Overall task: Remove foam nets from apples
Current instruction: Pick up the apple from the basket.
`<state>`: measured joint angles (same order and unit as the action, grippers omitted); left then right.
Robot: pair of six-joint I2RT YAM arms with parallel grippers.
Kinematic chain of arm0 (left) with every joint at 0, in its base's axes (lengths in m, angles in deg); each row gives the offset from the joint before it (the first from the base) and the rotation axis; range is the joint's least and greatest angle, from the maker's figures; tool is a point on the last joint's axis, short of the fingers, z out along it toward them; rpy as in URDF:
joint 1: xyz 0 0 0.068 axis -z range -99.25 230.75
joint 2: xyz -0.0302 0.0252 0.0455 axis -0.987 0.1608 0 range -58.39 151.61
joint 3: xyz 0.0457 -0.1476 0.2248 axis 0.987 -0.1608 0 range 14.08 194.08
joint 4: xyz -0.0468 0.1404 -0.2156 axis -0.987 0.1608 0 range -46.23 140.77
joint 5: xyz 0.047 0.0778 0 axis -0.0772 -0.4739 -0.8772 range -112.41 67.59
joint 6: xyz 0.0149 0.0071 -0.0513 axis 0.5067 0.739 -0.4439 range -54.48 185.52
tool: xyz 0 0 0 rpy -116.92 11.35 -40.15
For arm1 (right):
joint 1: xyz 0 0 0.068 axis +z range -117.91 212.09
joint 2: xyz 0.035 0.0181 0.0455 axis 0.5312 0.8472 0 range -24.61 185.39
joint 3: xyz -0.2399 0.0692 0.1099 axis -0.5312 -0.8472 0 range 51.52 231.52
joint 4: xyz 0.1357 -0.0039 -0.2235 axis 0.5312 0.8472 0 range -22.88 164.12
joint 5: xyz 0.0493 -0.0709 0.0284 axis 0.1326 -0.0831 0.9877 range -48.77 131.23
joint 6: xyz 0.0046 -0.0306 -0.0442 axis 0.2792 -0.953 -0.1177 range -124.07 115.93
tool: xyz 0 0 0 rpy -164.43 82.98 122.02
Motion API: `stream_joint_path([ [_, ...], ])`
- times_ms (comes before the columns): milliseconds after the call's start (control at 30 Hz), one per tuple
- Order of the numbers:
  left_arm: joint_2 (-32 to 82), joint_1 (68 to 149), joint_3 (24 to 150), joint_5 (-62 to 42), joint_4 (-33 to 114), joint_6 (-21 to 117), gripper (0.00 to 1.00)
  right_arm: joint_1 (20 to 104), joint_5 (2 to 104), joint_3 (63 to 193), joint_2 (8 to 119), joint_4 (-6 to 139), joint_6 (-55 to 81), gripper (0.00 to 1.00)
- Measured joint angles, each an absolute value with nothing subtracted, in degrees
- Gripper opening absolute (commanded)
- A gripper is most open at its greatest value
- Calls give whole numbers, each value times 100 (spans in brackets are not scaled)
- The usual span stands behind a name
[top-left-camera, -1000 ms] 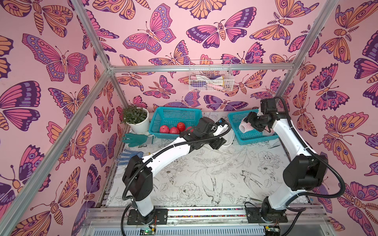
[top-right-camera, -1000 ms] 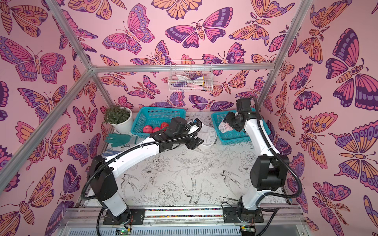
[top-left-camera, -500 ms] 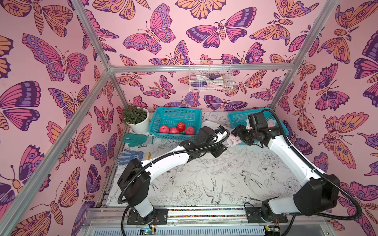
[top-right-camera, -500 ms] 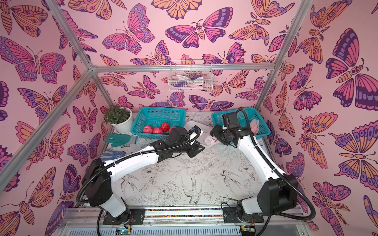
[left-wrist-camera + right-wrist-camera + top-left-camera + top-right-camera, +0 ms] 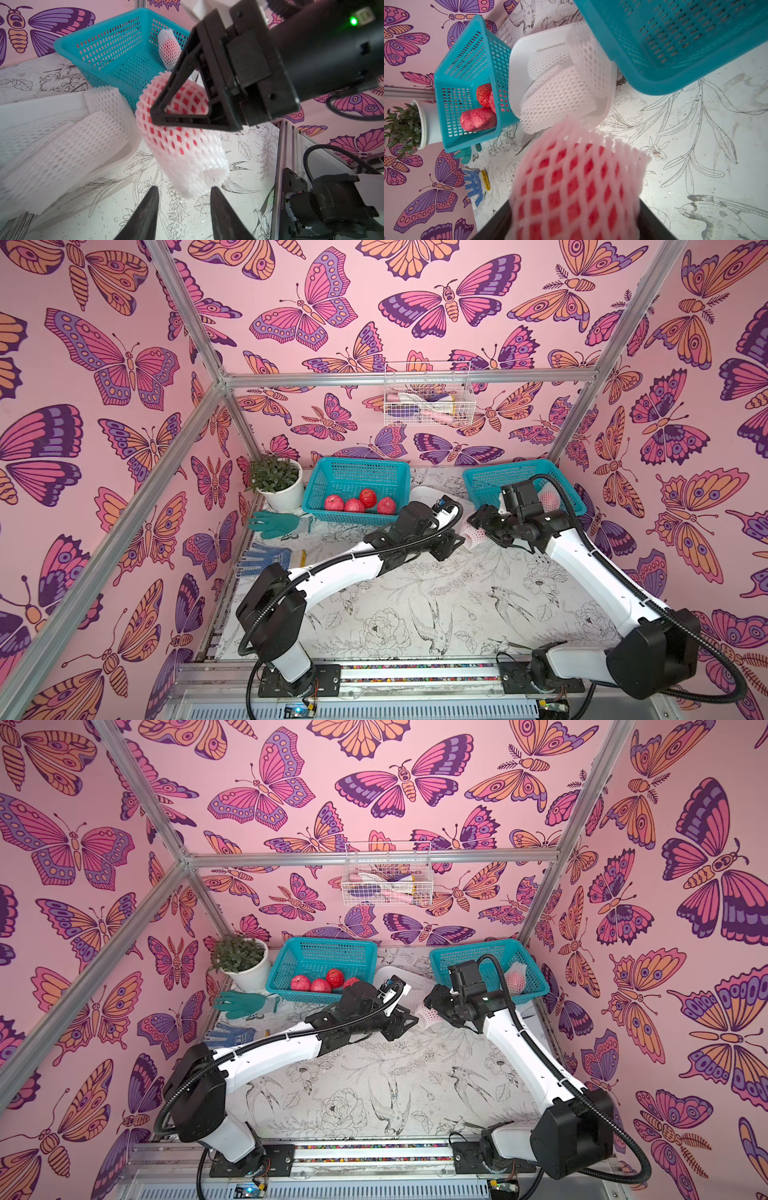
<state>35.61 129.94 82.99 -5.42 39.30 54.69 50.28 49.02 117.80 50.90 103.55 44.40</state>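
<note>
**Step:** net strip, pre-pull.

The left claw (image 5: 182,189) has its fingers apart, tips flanking the loose end of the net (image 5: 199,172). No pinch is visible, and I can't tell if they touch it. Straight ahead of it, the right claw (image 5: 574,203) is clamped on the apple (image 5: 176,137) through the mesh. It holds the apple clear of the worktop (image 5: 695,145), slack tail pointing at the left claw.

**Next, my read:**
- Left closes on empty foam only, past the fruit, then the two claws pull apart along the tube axis.
- Right grips through the net, so the sleeve may be pinned under its fingers. It could need a slide or a regrip.
- The foam looks soft and stretchy, so a shallow pinch could slip off or tear.

**Materials:**
- The net is a white foam mesh tube with diamond holes, taut over the round red apple and collapsed at the tail.
- The claw fingers are black, rigid, open triangular frames.

**Outward:**
- Just ahead of the right claw is a smooth white plastic tub (image 5: 513,72) with empty nets (image 5: 558,97) lying flattened in it.
- Beyond the tub is a teal perforated plastic basket (image 5: 444,87) holding four bare apples (image 5: 354,505) with dull red skin.
- Behind the right claw is a second basket (image 5: 99,47), same kind, with one more netted apple (image 5: 168,47) inside.
- The worktop is a flat sheet printed with line-drawn flowers and birds.
</note>
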Motion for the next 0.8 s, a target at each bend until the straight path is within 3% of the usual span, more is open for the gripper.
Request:
stream_joint_path([
  [233, 3668, 12994, 8327, -481, 3924, 5451, 35, 5177, 4981, 11566, 4996, 10292, 4591, 53],
  [600, 3655, 12994, 8262, -350, 4020, 5484, 13, 5474, 5127, 11109, 4996, 9920, 5023, 54],
  [700, 3576, 12994, 8111, -306, 4212, 5596, 1, 5573, 5212, 10937, 4996, 9776, 5176, 54],
  [800, 3454, 12989, 7964, -295, 4405, 5668, 0, 5678, 5269, 10814, 4996, 9712, 5294, 54],
])
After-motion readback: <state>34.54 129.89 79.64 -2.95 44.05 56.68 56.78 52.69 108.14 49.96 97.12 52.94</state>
